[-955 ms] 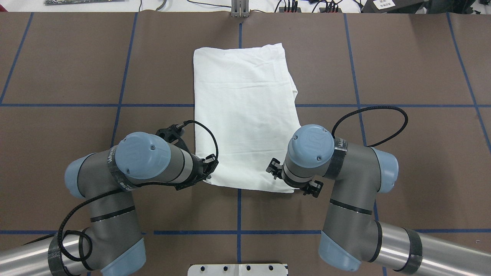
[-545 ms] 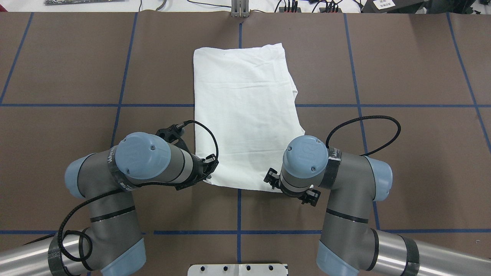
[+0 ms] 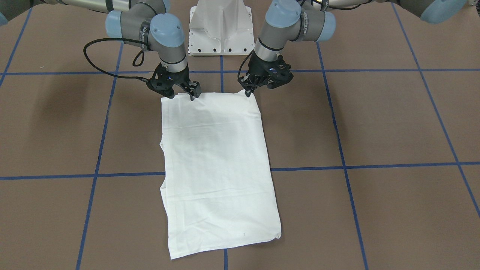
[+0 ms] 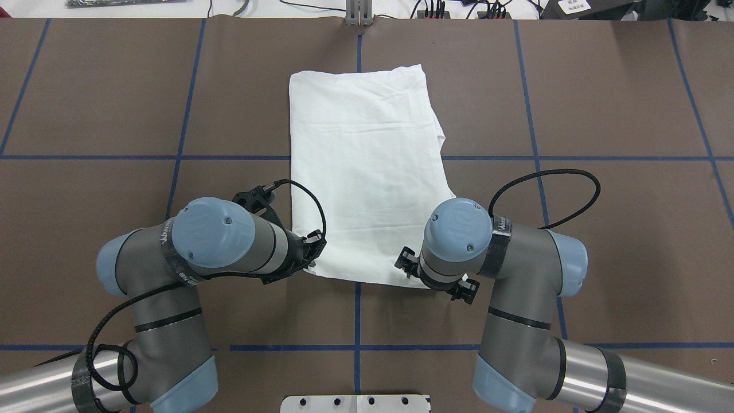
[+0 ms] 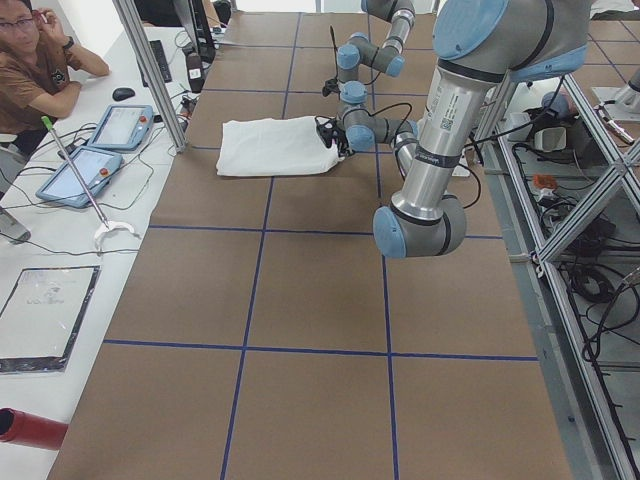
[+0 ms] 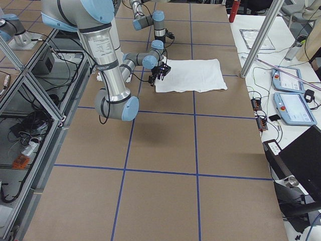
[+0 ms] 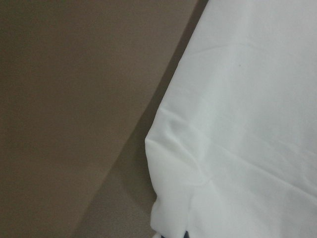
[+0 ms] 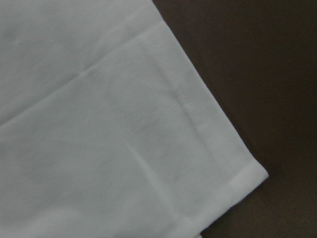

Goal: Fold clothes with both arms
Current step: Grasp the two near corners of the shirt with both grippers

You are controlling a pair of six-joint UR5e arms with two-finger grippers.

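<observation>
I see the shirt (image 3: 217, 161) lying flat on the brown tabletop (image 3: 375, 123), folded into a long white rectangle. One short end faces the robot's base and the other points away across the table. It sits near the middle, across one of the blue tape lines (image 3: 375, 165) that grid the surface. Both arms are down at the near short end, one at each corner. The left gripper (image 3: 248, 92) is on its corner with the fingers drawn together to a point. They look pinched on the hem there, and in the left wrist view the cloth puckers up toward the bottom edge. The right gripper (image 3: 179, 95) is at the opposite near corner with its fingers spread wide apart and holding nothing, the tips just above or at the shirt's edge. The right wrist view shows that stitched corner lying flat on the tabletop. The white pedestal (image 3: 221, 26) stands just behind the two grippers. In the exterior left view a person (image 5: 35, 55) sits at a side desk beyond the table's far edge.
</observation>
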